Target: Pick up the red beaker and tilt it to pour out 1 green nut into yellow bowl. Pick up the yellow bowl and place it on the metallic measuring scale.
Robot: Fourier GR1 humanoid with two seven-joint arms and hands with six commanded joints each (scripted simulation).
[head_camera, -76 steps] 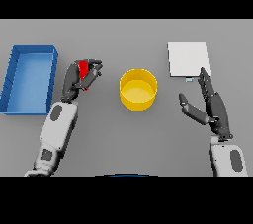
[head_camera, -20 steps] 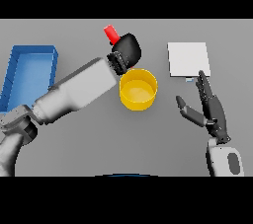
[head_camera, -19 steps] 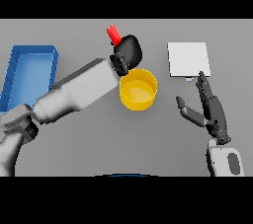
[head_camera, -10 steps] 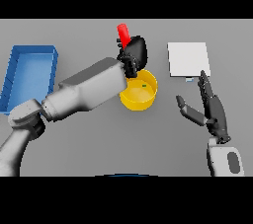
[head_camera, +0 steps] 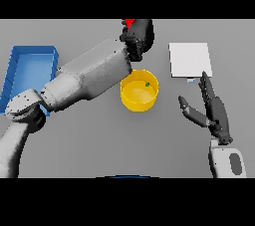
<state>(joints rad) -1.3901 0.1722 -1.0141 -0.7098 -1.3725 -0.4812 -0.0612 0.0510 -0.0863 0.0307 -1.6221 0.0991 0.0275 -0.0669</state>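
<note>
My left hand point(head_camera: 139, 37) is raised above the far side of the yellow bowl point(head_camera: 139, 90), its fingers curled round the red beaker point(head_camera: 130, 22). Only a small red part of the beaker shows past the hand, at the top of the scene. One green nut point(head_camera: 147, 84) lies inside the bowl near its far right wall. The bowl stands on the table at the middle. The metallic measuring scale point(head_camera: 190, 59) is a pale square plate to the bowl's right and farther back. My right hand point(head_camera: 212, 112) hovers open, just in front of the scale.
A blue bin point(head_camera: 26, 73) stands at the left edge of the table. My left forearm point(head_camera: 89, 79) stretches from the lower left across the table to above the bowl and covers part of the bowl's left rim.
My left hand has moved right and farther back with the beaker, now mostly hidden. A green nut has appeared in the bowl. The right hand has stayed put.
</note>
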